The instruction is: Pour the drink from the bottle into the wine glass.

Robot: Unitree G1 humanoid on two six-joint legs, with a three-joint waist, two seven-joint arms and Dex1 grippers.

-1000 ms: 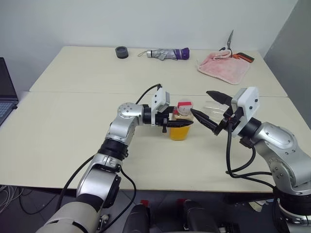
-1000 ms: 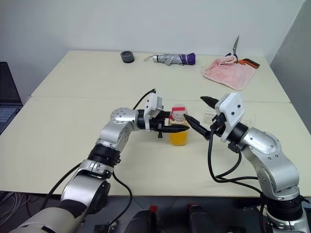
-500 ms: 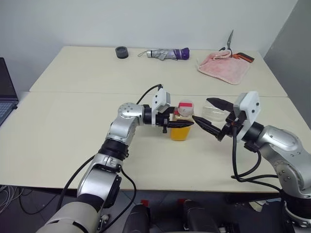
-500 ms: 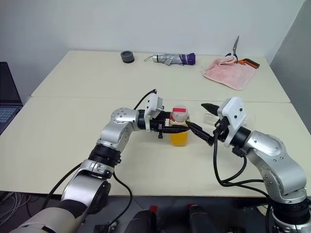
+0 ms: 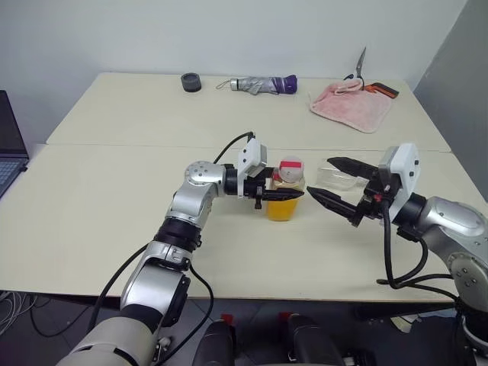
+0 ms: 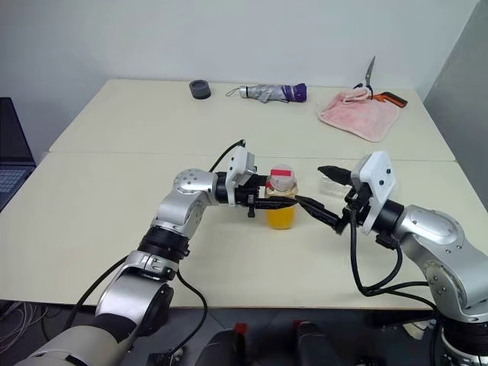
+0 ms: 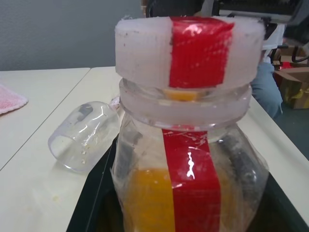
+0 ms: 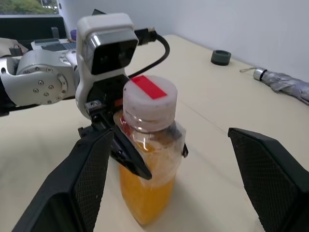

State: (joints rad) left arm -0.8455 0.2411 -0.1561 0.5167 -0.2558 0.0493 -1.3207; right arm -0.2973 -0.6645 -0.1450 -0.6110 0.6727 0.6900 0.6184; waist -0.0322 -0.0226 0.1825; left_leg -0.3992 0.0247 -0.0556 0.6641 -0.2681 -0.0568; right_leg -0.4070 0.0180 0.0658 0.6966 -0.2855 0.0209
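Note:
The bottle stands upright near the middle of the table, about half full of the orange drink. It has a whitish cap with a red strip. My left gripper reaches in level from the left and is shut on the bottle just below its neck. To the right of the bottle my right gripper is open, its fingers spread wide and pointing at it without touching. The wine glass lies on its side on the table just beyond the bottle, behind my right fingers; I cannot make out its stem.
At the back of the table lie a black tape roll, a folded umbrella, a pink cloth and scissors. A laptop sits at the far left edge. A seam joins the two tabletops.
My right gripper has rolled and drawn a little to the right, away from the bottle, staying open. The left gripper and the bottle have kept still.

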